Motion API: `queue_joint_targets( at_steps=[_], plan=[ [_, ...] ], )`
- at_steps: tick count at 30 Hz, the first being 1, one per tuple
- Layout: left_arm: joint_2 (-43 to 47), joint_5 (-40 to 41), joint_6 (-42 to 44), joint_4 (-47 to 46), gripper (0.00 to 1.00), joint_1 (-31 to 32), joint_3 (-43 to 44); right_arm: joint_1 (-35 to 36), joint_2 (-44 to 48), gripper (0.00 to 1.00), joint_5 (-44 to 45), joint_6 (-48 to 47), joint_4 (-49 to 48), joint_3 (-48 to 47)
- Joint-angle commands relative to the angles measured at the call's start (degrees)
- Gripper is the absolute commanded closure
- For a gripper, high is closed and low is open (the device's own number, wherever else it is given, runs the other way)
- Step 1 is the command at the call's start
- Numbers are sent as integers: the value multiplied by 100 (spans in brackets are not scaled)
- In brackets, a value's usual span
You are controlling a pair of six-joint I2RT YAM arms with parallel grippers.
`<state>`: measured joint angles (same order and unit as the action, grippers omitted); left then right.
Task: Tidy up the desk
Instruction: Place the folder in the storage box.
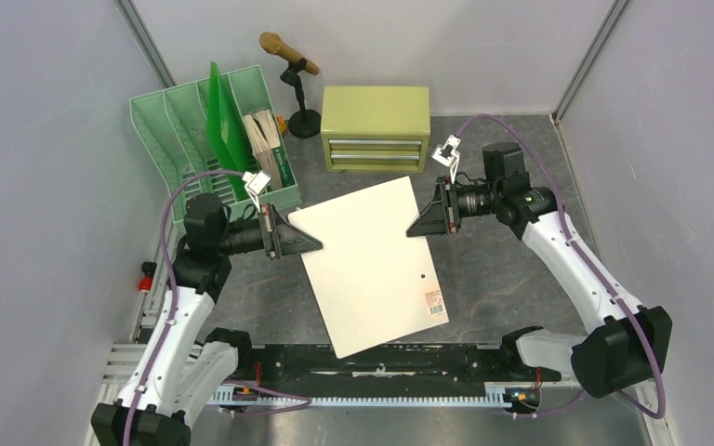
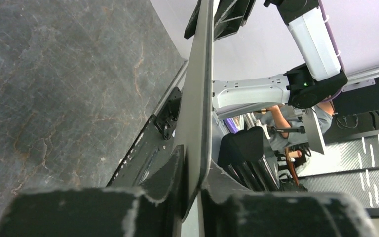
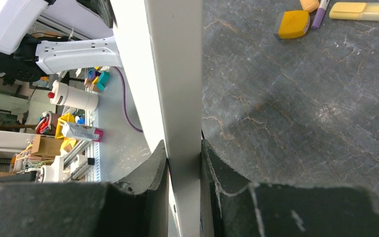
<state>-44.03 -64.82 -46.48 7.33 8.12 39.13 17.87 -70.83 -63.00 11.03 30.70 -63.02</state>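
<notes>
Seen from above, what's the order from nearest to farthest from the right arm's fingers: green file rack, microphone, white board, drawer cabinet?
1. white board, centre, clamped in the right fingers.
2. drawer cabinet, just behind them.
3. microphone, at the back, left of the cabinet.
4. green file rack, back left corner, farthest.

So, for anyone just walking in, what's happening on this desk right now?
Both arms are holding one flat cream board between them. The left gripper is clamped on its left edge and the right gripper on its right edge, so the board hangs above the desk rather than lying on it. Behind it stand a green file rack and a yellow-green drawer cabinet.
</notes>
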Motion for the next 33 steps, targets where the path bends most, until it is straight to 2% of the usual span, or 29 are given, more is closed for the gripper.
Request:
queue_joint_targets(
  at_steps=[1,2,3,5,7,11,13,14,23,29,33],
  plan=[
    [-122,-500,532,318,89,193,539,-13,-39,100,226,-44,-29,-184],
    [-160,-476,658,431,96,203,574,-16,-36,100,263,-43,-21,-201],
    [-169,-446,727,524,98,207,599,-19,-32,99,300,-40,-12,-209],
    [-155,-299,779,559,98,208,604,-11,-8,87,526,-41,30,-234],
    [-88,-62,808,559,98,206,599,-20,32,62,765,-80,85,-257],
    [32,257,804,381,98,200,563,-54,157,21,1307,-22,104,-231],
    [37,316,651,175,98,199,494,-88,233,6,1632,53,95,-224],
    [34,325,522,34,98,205,464,-108,274,2,1765,102,91,-219],
    [3,856,253,-292,98,199,351,-257,726,2,3011,284,92,-246],
    [254,1961,596,75,98,199,509,-275,1006,2,3411,231,73,-106],
    [408,2967,1167,634,98,192,806,-275,1257,2,3522,225,-67,114]
  ],
)
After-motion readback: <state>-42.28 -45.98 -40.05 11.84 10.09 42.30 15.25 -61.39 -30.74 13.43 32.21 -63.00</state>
